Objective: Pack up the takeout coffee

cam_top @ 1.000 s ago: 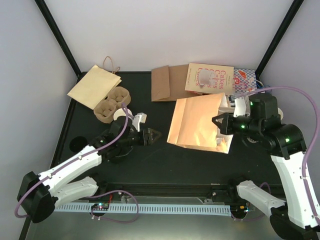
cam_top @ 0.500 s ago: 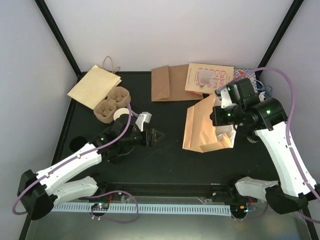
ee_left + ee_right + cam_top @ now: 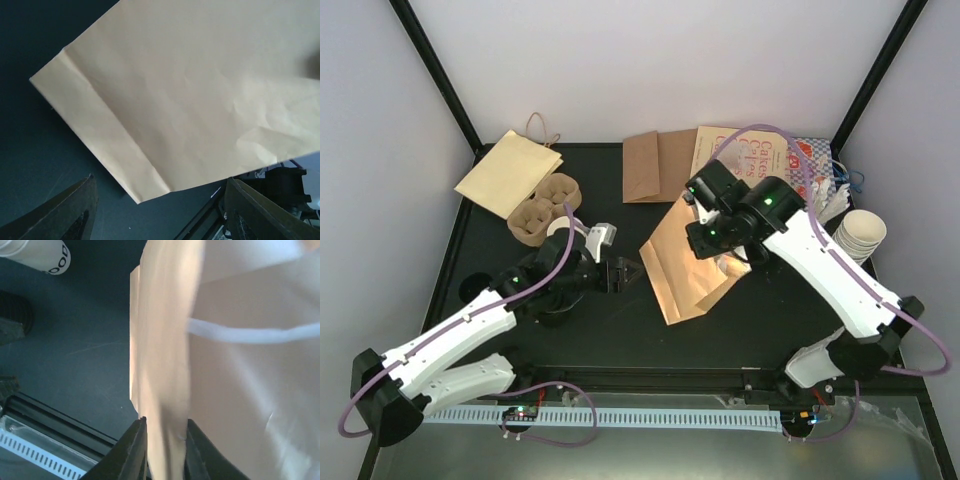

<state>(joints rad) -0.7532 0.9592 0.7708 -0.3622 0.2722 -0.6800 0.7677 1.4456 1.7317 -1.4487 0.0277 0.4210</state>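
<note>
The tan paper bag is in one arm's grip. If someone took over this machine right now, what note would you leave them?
The right gripper is loosening on the mouth edge of the tan paper bag, holding it tilted over mid-table.
The left gripper is open and empty, facing the bag's folded bottom.
A white cup sits beside the brown pulp tray, partly hidden; no lid can be made out.
Done: bag gripped. Left: open it and put the coffee inside.

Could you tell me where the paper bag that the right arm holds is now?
In the top view, the tan paper bag is mid-table, upper edge between the right jaws, the open left jaws just left of it.
</note>
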